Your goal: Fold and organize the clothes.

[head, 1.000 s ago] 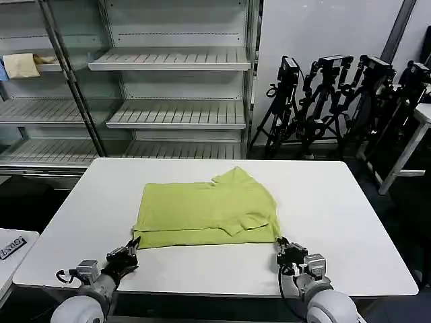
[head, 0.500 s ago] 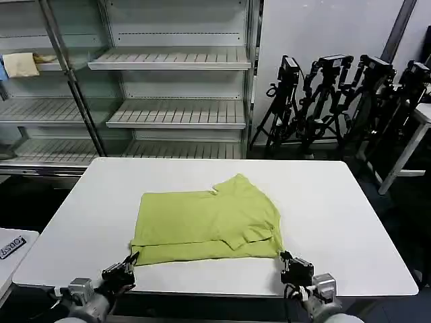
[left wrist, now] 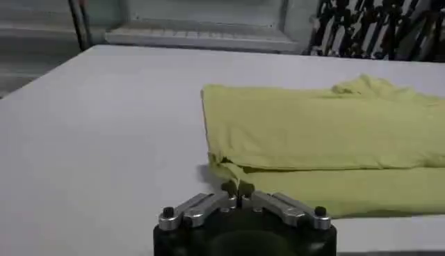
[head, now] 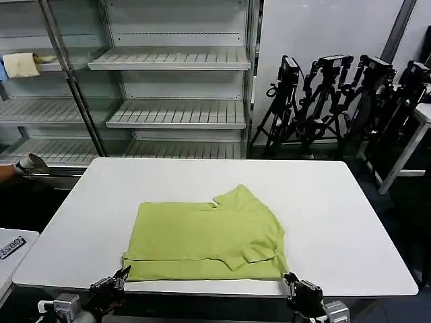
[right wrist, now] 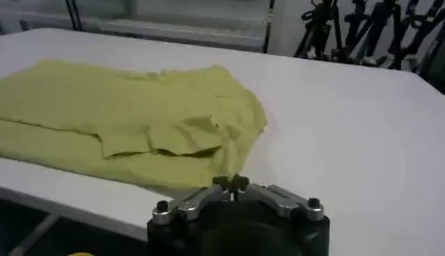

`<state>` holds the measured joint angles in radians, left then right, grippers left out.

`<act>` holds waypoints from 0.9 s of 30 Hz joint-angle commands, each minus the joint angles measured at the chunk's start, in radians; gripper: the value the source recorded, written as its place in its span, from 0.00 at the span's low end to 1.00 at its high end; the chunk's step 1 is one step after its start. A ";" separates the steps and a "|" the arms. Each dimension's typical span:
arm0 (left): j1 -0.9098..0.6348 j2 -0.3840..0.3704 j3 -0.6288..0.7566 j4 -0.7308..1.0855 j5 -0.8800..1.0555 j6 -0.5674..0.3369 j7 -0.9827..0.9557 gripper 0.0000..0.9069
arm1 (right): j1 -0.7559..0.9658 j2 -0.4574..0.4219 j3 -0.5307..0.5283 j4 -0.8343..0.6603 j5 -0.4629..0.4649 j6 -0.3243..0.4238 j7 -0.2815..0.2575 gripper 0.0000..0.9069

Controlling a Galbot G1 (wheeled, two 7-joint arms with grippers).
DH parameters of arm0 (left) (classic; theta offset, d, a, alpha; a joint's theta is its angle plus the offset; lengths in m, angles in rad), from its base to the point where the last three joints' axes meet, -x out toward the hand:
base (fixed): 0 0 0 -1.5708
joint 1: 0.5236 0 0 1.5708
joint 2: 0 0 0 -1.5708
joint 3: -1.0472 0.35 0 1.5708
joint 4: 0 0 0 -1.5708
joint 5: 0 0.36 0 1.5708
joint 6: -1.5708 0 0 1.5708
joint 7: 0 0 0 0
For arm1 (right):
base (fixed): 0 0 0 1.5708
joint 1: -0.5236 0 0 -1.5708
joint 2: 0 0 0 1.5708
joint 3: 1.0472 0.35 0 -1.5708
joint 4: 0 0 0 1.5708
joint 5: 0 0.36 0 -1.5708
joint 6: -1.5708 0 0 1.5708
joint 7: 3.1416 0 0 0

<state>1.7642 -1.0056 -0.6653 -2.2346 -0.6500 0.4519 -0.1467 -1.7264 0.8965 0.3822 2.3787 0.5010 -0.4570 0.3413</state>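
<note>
The clothes, one lime yellow-green T-shirt [head: 209, 235], lie folded flat on the white table [head: 337, 202], with the hem reaching the near edge. My left gripper [head: 121, 274] is at the shirt's near left corner, just off the table's front edge. In the left wrist view it [left wrist: 237, 188] is shut, with the shirt's [left wrist: 313, 132] corner pinched between its fingertips. My right gripper [head: 289, 277] is at the near right corner. Seen from the right wrist, it [right wrist: 230, 182] is shut on the shirt's [right wrist: 125, 118] edge. A sleeve lies folded over the right part.
Metal shelving [head: 175, 60] stands behind the table, with a pale yellow cloth [head: 20, 65] on its upper left shelf. Camera tripods [head: 337, 101] stand at the back right. A small side table [head: 10, 245] sits at the near left.
Both grippers have drawn back past the table's front edge, and the shirt has slid with them toward the near edge.
</note>
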 commanded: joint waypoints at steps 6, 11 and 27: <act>-0.040 0.024 -0.042 -0.051 -0.006 -0.011 -0.033 1.00 | 0.093 -0.015 0.045 0.042 0.028 -0.016 0.021 1.00; -0.171 0.059 -0.018 0.028 -0.046 -0.029 -0.093 1.00 | 0.332 -0.030 -0.041 -0.048 0.105 -0.045 0.065 1.00; -0.778 0.088 0.332 0.426 -0.129 0.075 -0.231 1.00 | 1.103 0.108 -0.487 -0.645 0.317 -0.105 0.149 1.00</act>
<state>1.3013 -0.9307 -0.5059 -2.0118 -0.7514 0.4891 -0.3273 -0.9093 0.9633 0.0400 1.9533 0.7472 -0.5459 0.4640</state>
